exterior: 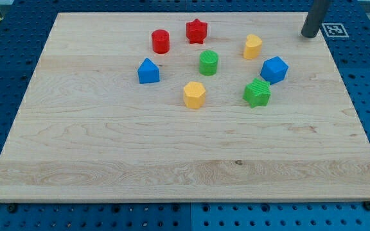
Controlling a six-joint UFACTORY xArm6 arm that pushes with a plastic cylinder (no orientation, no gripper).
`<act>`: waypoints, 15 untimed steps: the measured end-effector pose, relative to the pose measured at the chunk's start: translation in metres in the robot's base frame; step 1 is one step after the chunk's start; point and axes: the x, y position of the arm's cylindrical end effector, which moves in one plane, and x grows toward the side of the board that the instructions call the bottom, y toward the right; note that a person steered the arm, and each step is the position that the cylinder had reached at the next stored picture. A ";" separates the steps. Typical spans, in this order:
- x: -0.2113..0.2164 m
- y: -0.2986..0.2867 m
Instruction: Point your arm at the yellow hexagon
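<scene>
my tip (309, 35) sits at the upper right of the frame, at the far right corner of the wooden board (108, 160), touching no block and well apart from all of them. it is a bare rod with nothing to open or close, and it carries nothing.

the yellow hexagon (194, 94) lies just above the middle of the frame, the lowest block of the cluster. between it and my tip stand the yellow block (252, 47) with a rounded top (exact shape hard to read here), the blue cube (274, 70) and the green star (257, 93).

recommended procedure: do not travel straight across. route down the right side of the frame, below the green star, then approach the hexagon from the lower right over bare board. stop just beside it, short of contact, since the step asks for pointing, not pushing. the green cylinder (209, 63) above it needs no clearance on this path.
</scene>
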 end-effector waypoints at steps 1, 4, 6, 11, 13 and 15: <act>0.000 0.000; 0.001 0.001; 0.001 0.001; 0.087 -0.021; 0.236 -0.062; 0.267 -0.162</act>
